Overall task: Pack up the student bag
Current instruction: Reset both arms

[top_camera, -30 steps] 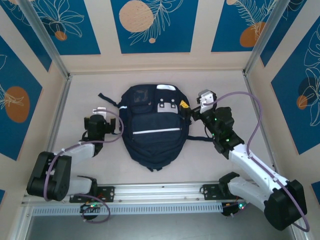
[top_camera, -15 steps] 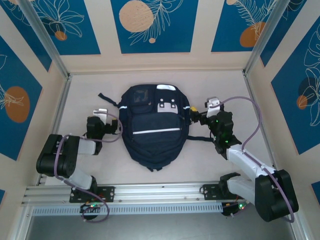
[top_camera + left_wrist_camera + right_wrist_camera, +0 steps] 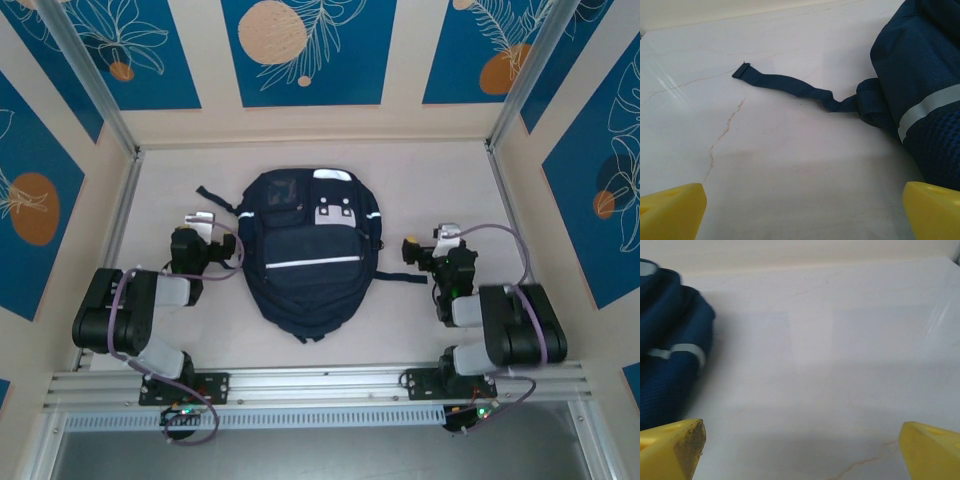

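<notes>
Nearest us, the left gripper [image 3: 800, 212] and right gripper [image 3: 800, 450] both gape wide, holding nothing. Between these 2, mid-table, the student bag [image 3: 310, 255] lies flat, front up. We judge it soft, floppy, lightish; its far-left strap [image 3: 790, 87] offers a hold.

Bright, even light falls from overhead, so the pale table [image 3: 420, 170] shows only soft shadows under the arms. The left wrist view is crisp, with faint sheen at mid-left. The right wrist view is hazier: the student bag [image 3: 665, 375] blurs at left, and glare streaks the upper right.
</notes>
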{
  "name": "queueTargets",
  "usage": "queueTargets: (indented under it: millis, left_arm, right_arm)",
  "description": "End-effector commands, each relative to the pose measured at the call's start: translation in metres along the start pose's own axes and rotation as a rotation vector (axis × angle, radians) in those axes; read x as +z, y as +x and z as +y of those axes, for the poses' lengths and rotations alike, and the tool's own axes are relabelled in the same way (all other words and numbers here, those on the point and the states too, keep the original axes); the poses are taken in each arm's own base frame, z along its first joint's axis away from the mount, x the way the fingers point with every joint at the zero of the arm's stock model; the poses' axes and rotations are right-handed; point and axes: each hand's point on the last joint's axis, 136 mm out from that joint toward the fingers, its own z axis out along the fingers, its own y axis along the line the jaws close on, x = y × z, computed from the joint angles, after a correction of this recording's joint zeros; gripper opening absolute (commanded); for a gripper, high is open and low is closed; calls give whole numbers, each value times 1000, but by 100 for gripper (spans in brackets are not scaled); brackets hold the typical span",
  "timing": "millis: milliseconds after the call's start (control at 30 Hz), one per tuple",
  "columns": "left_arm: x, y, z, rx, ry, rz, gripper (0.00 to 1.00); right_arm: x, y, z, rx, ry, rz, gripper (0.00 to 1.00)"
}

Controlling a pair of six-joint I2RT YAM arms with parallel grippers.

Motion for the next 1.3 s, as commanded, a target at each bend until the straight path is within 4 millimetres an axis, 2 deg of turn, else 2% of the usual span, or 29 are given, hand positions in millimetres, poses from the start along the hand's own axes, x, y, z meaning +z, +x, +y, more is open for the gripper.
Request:
queueTargets:
  millis: [0,67,100,167,233,367,433,500,600,733,833,867,967,1267]
  left_arm:
    - [0,-10,-3,1,16,-31,100]
    - [0,-10,-4,2,18,-30,100]
    - [0,-10,-4,2,17,-30,100]
    - [0,-10,-3,2,17,-29,100]
    - [0,-9,-3,2,18,-25,100]
    - [1,-10,-4,1,21,-26,100]
    - [1,-10,-3,0,19,-27,100]
    - [0,-10,-3,0,21,-27,100]
    - [-2,-9,-9,10,60,-34,100]
    - [-6,-11,-21,39,123,-62,100]
    - [-4,-11,-20,31,133,-55,100]
    - [-4,-11,-19,28,132,-52,100]
    - [2,-10,-4,-21,60,-22,100]
    - [1,-10,-3,-21,59,-27,100]
  right_arm:
    - [5,-33,34,-37,-203,-105,99]
    - [22,-30,43,-84,-211,-15,99]
    - [29,-32,38,-75,-169,-16,99]
    - [39,-31,11,-10,6,44,99]
    - [39,-33,2,32,13,32,99]
    - [38,-33,2,27,19,36,99]
    - [35,-33,11,10,-34,21,99]
    - [20,-30,54,-87,-310,-7,99]
    - [7,-29,64,-111,-388,-51,99]
    - [14,-31,56,-85,-347,-27,99]
    - [37,-31,23,7,-141,56,99]
    - [40,-31,18,20,-117,70,99]
    - [40,-31,18,18,-114,69,99]
    - [38,-31,24,-36,-91,43,99]
